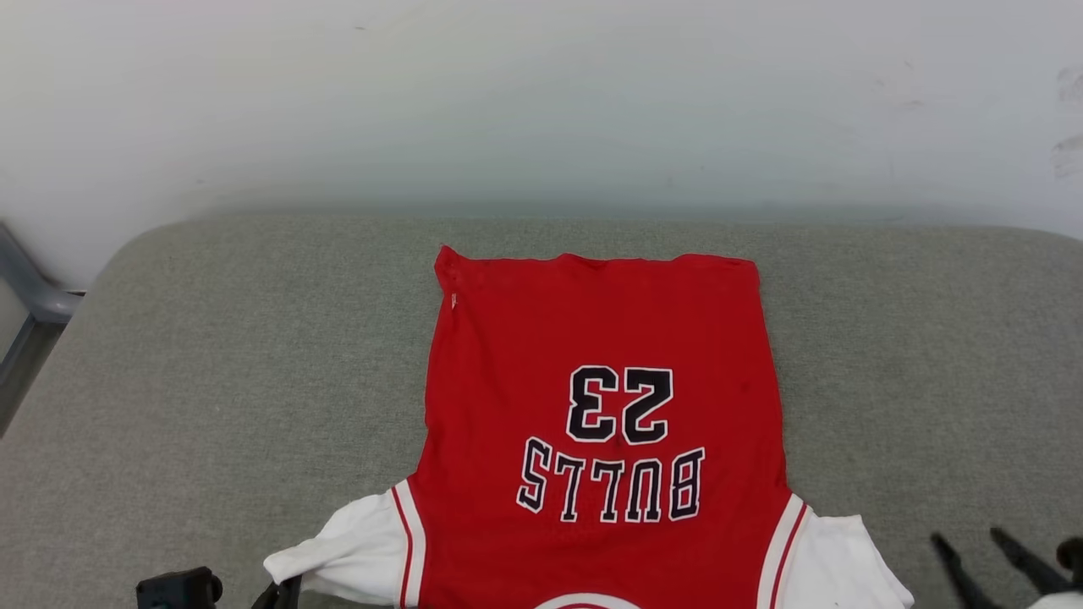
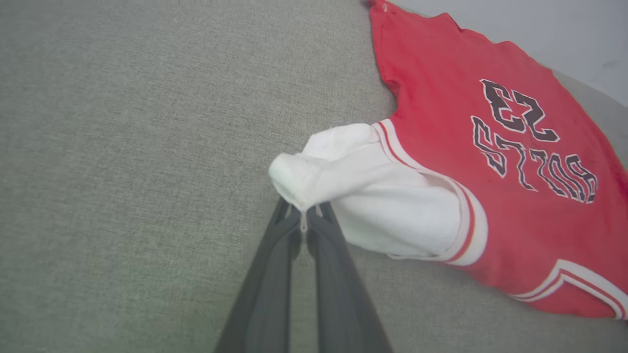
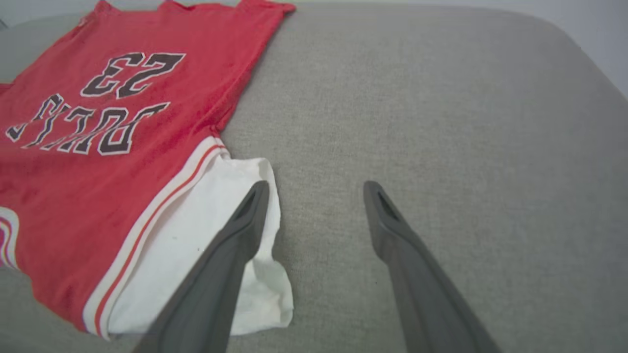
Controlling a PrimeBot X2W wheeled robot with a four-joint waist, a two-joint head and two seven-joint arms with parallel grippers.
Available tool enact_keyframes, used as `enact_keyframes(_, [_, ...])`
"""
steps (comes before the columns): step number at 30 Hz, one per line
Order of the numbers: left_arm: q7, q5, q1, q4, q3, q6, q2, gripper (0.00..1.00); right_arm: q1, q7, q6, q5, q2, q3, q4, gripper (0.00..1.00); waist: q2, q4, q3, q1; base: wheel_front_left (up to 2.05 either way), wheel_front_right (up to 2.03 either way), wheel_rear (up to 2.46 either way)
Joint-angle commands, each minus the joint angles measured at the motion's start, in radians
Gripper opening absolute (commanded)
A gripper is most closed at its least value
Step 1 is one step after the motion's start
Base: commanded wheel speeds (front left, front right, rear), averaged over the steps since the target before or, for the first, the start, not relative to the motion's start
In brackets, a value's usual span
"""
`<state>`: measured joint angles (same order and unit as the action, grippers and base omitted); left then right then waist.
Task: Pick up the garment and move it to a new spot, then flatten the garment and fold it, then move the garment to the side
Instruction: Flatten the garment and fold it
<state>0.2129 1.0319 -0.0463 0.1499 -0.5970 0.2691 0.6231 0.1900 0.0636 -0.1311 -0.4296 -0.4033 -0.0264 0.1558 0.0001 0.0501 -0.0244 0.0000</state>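
Shirt [image 1: 601, 406]: red with white sleeves, spread print-up on the grey pad [image 1: 211, 355], middle of the scene; "23" and lettering upside down from the head view.
Long axis: near to far, collar at the near edge, hem toward the far wall [image 1: 541, 101].
Left claw [image 2: 304, 215]: clenched on the tip of the left sleeve [image 2: 353, 166], near left; cloth bunched there and seemingly lifted off the pad.
Right claw [image 3: 316, 191]: released, spread wide, grasping nothing; 1 finger [image 3: 245, 220] over the edge of the right sleeve [image 3: 181, 235], the other over bare pad; contact with the cloth not discernible.
Key relation: shirt body to the right of the left claw and to the left of the right claw; 1 sleeve just beside each claw, so each arm nearest its own sleeve.
Stage (judged): flattening; right sleeve flat, left sleeve not yet.
Next move (judged): probably a pull of the left sleeve outward to the left, across the long axis, then a release flat on the pad.
Risk (judged): soft cloth likely to drag the body sideways and wrinkle under too long a pull.
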Motion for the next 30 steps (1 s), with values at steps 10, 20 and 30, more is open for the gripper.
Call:
enact_keyframes(10, [0.009,-0.068,0.083,-0.119,-0.006,0.042,0.0,0.0,-0.309,0.111,0.001,0.026,-0.11,0.068,-0.191,1.0,-0.0001,0.061,0.11,0.0,0.0,0.0,0.0])
enact_keyframes(20, [0.023,-0.144,0.204,-0.189,-0.02,0.052,-0.046,0.0,-0.796,0.543,0.001,-0.055,-0.225,-0.075,-0.077,1.0,-0.0001,0.157,0.304,0.0,0.0,0.0,0.0])
enact_keyframes(30, [0.041,-0.183,0.295,-0.184,-0.018,0.014,-0.117,0.0,-1.149,0.962,0.001,-0.136,-0.249,-0.23,0.174,1.0,-0.0001,0.232,0.455,0.0,0.0,0.0,0.0])
